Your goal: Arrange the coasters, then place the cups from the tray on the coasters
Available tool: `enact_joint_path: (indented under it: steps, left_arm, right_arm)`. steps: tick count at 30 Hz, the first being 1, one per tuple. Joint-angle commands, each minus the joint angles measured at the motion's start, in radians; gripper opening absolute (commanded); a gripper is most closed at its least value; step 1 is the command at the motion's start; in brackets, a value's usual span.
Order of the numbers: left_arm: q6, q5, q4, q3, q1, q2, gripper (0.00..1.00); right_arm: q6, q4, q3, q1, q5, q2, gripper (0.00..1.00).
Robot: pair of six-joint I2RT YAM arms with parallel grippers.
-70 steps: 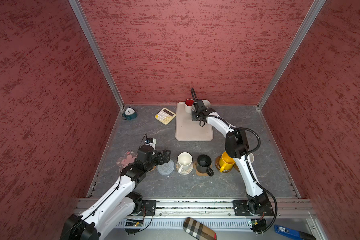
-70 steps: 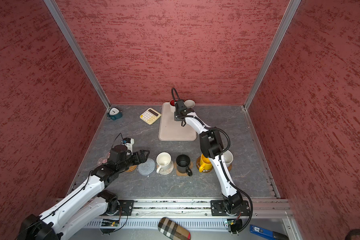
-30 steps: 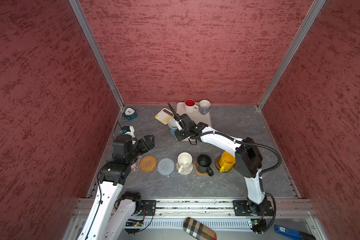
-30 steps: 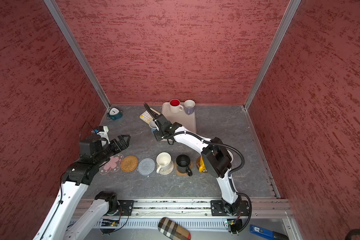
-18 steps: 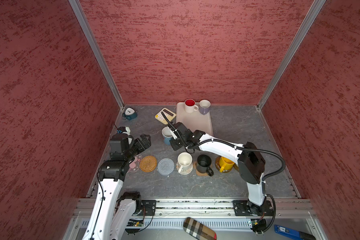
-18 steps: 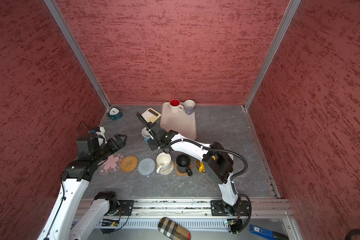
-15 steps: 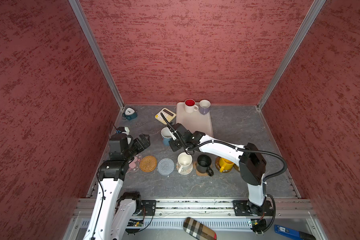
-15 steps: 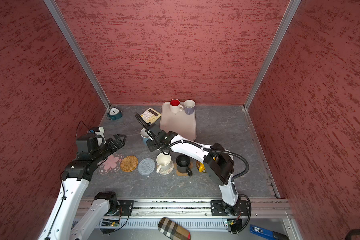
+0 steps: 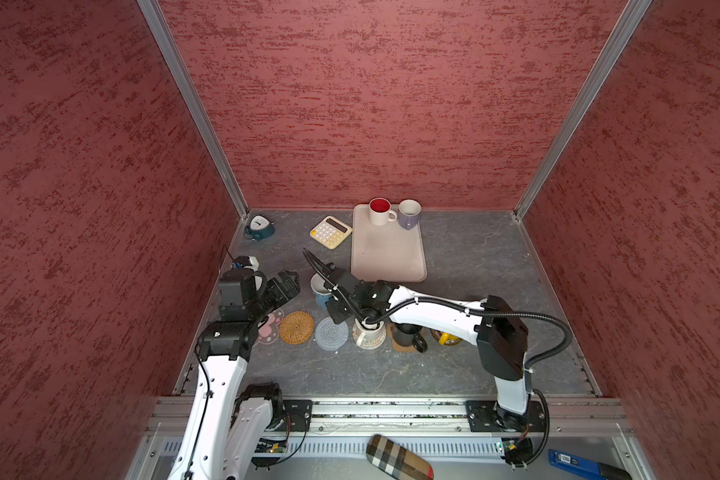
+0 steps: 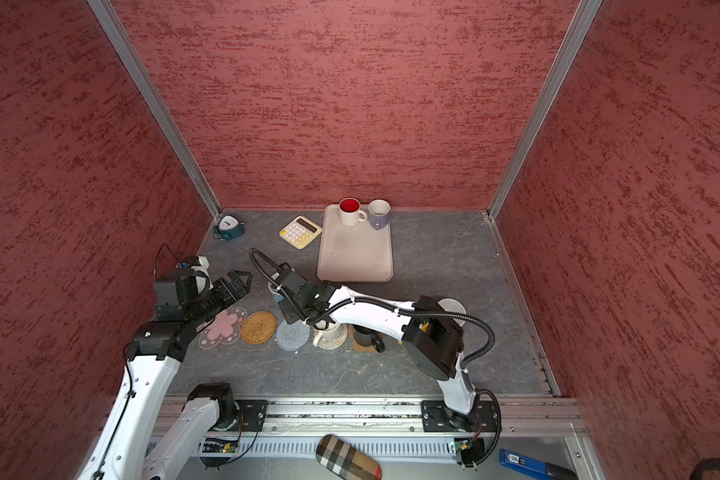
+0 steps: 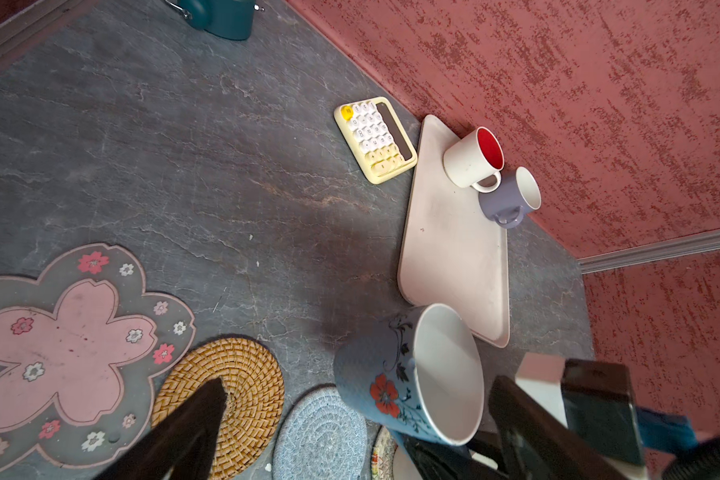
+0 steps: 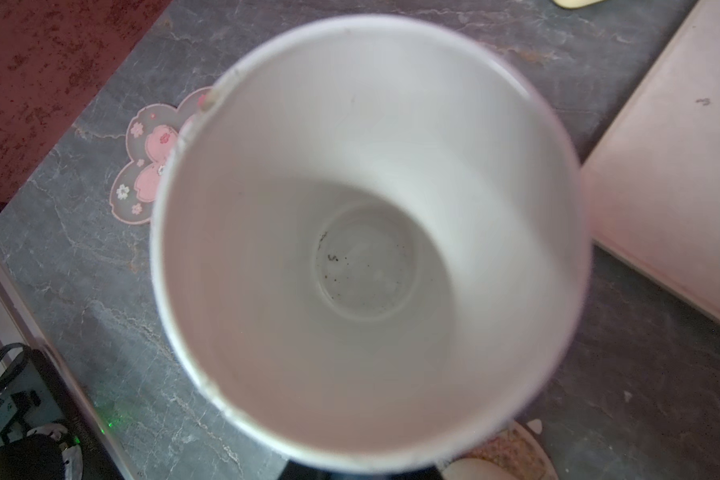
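The right claw (image 9: 334, 291) is clenched on the blue cup (image 9: 319, 288), which fills the right wrist view with its white inside (image 12: 371, 232). A second ago this cup hung beside the calculator (image 9: 330, 232); it now sits nearer the front row, just behind the grey coaster (image 9: 331, 333), leaning in the left wrist view. Whether it touches the table (image 9: 474, 257) I cannot tell. Two seconds back this claw was at the far end of the tray (image 9: 387, 266), where only the red-lined cup (image 9: 380, 211) and the lavender cup (image 9: 409, 212) stand now.

The left claw (image 9: 287, 283) is released, jaws wide and holding nothing. It has drawn back from the row's middle to above the pink flower coaster (image 10: 222, 326), beside the bare woven coaster (image 9: 296, 327).

Further right, the cream cup (image 9: 368, 332), black cup (image 9: 408, 334) and yellow cup (image 9: 447, 337) have not moved.
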Motion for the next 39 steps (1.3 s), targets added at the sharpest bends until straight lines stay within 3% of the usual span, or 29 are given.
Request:
enact_joint_path:
  steps: [1,16,39]
  left_arm:
    - [0.024,-0.006,0.029,-0.007,0.019,-0.001,0.99]
    - [0.007,0.015,0.063,-0.025,0.039,0.006,1.00]
    - [0.006,0.030,0.070,-0.038,0.040,0.008,1.00]
  right_arm:
    - [0.023,0.037,-0.023,0.013,0.050,-0.061,0.00]
    - [0.062,0.057,-0.193,0.080,0.089,-0.136,0.00]
    - [0.060,0.077,-0.170,0.121,0.088,-0.071,0.00]
